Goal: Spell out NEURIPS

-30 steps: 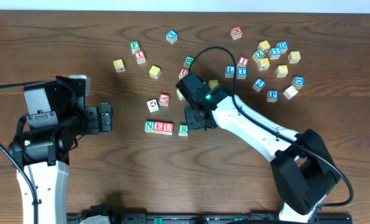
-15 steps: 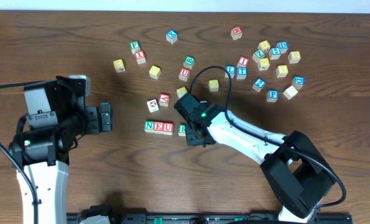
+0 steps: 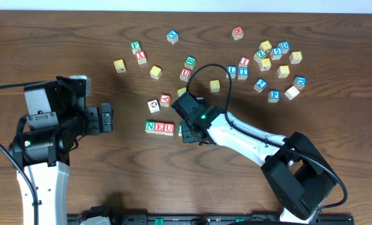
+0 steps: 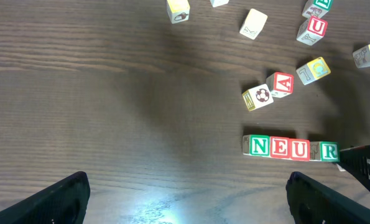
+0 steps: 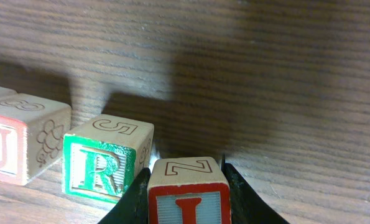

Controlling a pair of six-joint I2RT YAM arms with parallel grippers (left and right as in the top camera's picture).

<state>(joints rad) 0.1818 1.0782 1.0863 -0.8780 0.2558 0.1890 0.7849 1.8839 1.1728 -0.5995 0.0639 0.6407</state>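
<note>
Dark brown wood grain runs across the tabletop (image 3: 60, 50); near its middle four pale cubes stand side by side in a straight row, the green N cube (image 4: 260, 146), the red E cube (image 4: 279, 147), the red U cube (image 4: 300, 149) and the green R cube (image 4: 328, 150), the first three touching, with a small gap before the R cube; the R cube shows a 5 on its top face in the right wrist view.

The right gripper (image 3: 191, 131) is down at the right end of that row, clenched on the I cube (image 5: 188, 200), one finger on each side of it; the cube's front face carries a red I in a red border and its top face a Z; it sits upright just beside the R cube, on the side away from the U cube; whether the two touch, or whether the I cube rests on the wood, I cannot tell.

The left gripper (image 3: 107, 119) hangs toward the left edge, well apart from the row, released, its jaws spread wide with nothing between them.

The blue P cube (image 3: 274, 95) lies among a loose cluster of cubes toward the far right corner; a red A cube (image 4: 282, 84) and a picture cube (image 4: 257, 97) sit just beyond the row on the far side.
</note>
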